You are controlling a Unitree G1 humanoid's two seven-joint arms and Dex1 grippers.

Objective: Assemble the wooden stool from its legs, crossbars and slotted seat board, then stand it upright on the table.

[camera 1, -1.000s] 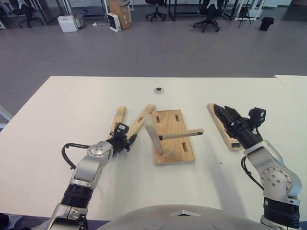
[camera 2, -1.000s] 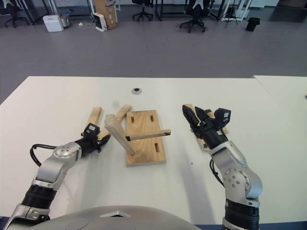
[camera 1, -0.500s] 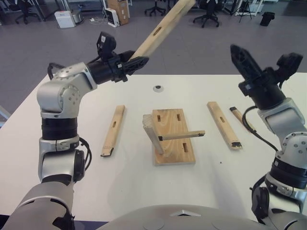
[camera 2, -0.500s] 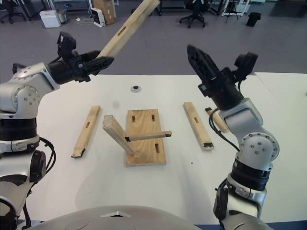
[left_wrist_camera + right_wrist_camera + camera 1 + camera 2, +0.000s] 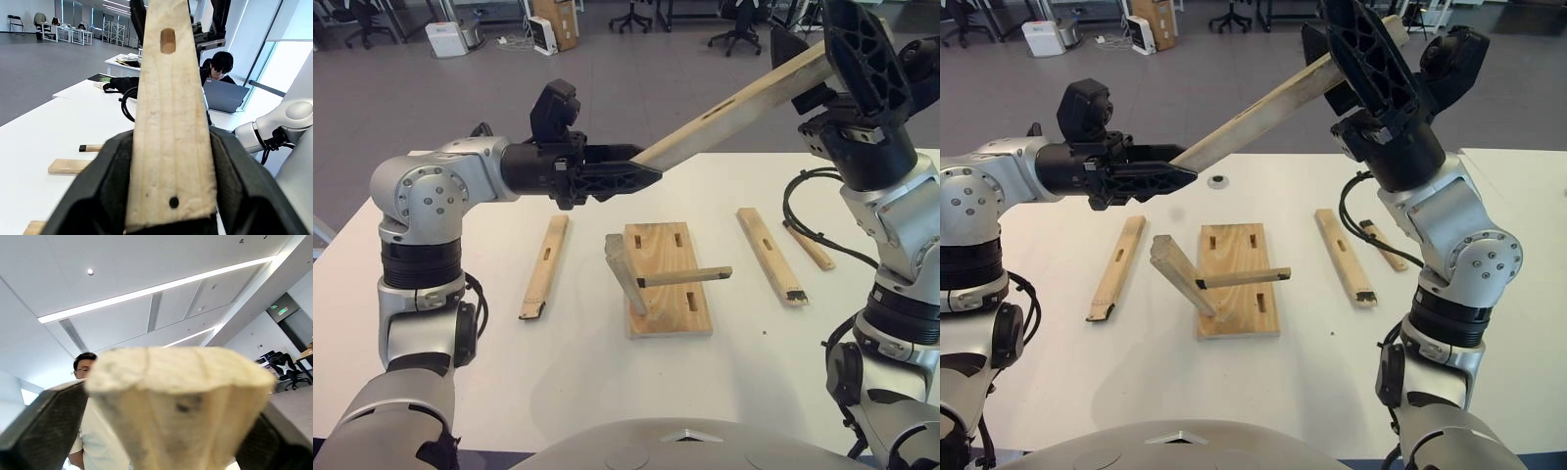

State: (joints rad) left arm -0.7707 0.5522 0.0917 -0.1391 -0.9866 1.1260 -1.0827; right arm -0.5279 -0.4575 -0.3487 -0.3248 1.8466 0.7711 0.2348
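Note:
A long wooden leg (image 5: pixel 734 103) is held slanting high above the white table (image 5: pixel 494 352). My left gripper (image 5: pixel 644 174) is shut on its lower end, and the leg (image 5: pixel 171 122) runs out from between the jaws. My right gripper (image 5: pixel 818 54) is shut on the upper end (image 5: pixel 181 401). Below lies the slotted seat board (image 5: pixel 680 313), with one tilted leg (image 5: pixel 625 274) set in it and a crossbar (image 5: pixel 690 275) sticking out of that leg. Loose on the table are a leg (image 5: pixel 546 262) to the left, a leg (image 5: pixel 769 257) to the right and a short crossbar (image 5: pixel 809 245).
A small dark round fitting (image 5: pixel 1221 182) sits in the table behind the seat board. A second table (image 5: pixel 925 162) adjoins at the far right. Bare tabletop lies in front of the board and at the far left.
My left gripper picked the leg off the table, raised it, then held it slanting up towards the right. My right gripper rose from the table and closed on the leg's far end.

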